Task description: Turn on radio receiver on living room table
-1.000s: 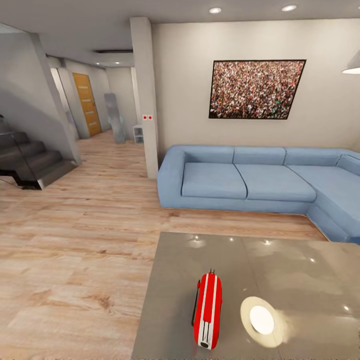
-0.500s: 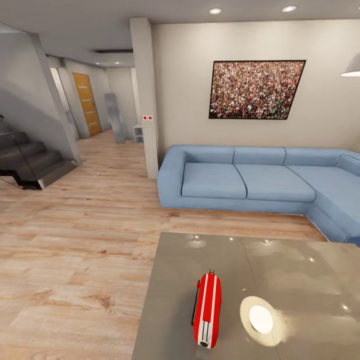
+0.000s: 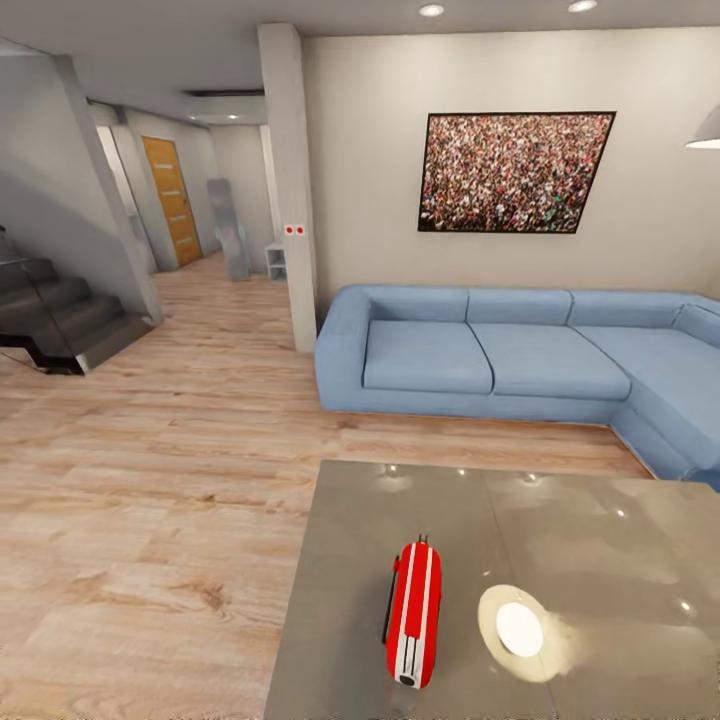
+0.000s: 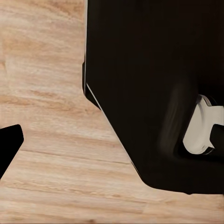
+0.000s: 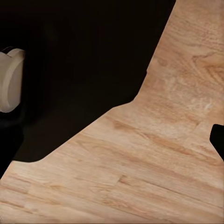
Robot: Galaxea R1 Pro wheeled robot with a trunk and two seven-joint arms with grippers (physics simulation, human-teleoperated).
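Note:
The red radio receiver (image 3: pixel 415 614) lies flat on the glossy grey table (image 3: pixel 340 600), near its front left part, white stripes along its length and a short black antenna stub at its far end. This is the living room, with the blue corner sofa (image 3: pixel 520 360) and the crowd picture (image 3: pixel 515 172) behind the table. In the left wrist view a dark fingertip (image 4: pixel 9 145) juts in over wood floor beside the robot's black base (image 4: pixel 149 84). The right wrist view has a dark fingertip (image 5: pixel 218 139) at its edge, over floor.
A lamp's bright reflection (image 3: pixel 520 628) lies on the tabletop right of the radio. Light plank floor (image 3: pixel 150 480) spreads left of the table. A pillar (image 3: pixel 290 190), dark stairs (image 3: pixel 55 320) and a hallway with an orange door (image 3: pixel 172 200) are at the far left.
The whole head picture has shifted slightly, so the camera moved. The radio lies in the same spot on the table.

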